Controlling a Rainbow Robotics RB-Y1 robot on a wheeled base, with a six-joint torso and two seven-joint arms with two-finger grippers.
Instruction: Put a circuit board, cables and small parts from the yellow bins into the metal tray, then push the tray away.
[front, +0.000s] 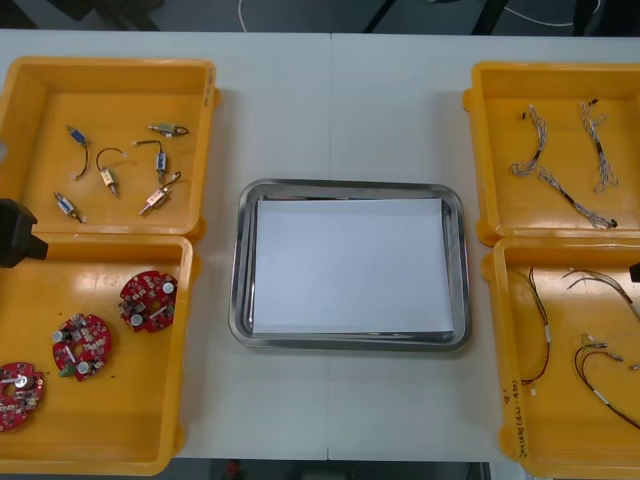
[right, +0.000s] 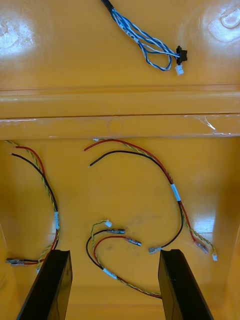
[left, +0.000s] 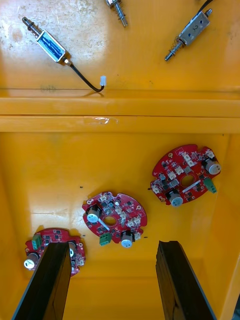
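My left gripper (left: 112, 246) hangs open over the near left yellow bin (front: 110, 420), which holds three round red circuit boards (front: 148, 300). The middle board (left: 115, 218) lies just beyond its fingertips, and one finger partly hides another board (left: 52, 242). My right gripper (right: 115, 252) is open above the near right yellow bin (front: 560, 420). Red, yellow and black cables (right: 172, 187) lie loose under and beyond its fingers. The metal tray (front: 241, 270), white inside, sits between the bins with nothing in it.
The far left bin (front: 40, 85) holds several small metal parts (front: 108, 178). Twisted blue and white cables (front: 565, 190) lie in the far right bin (front: 500, 90). A black part of my left arm (front: 15, 232) shows at the table's left edge.
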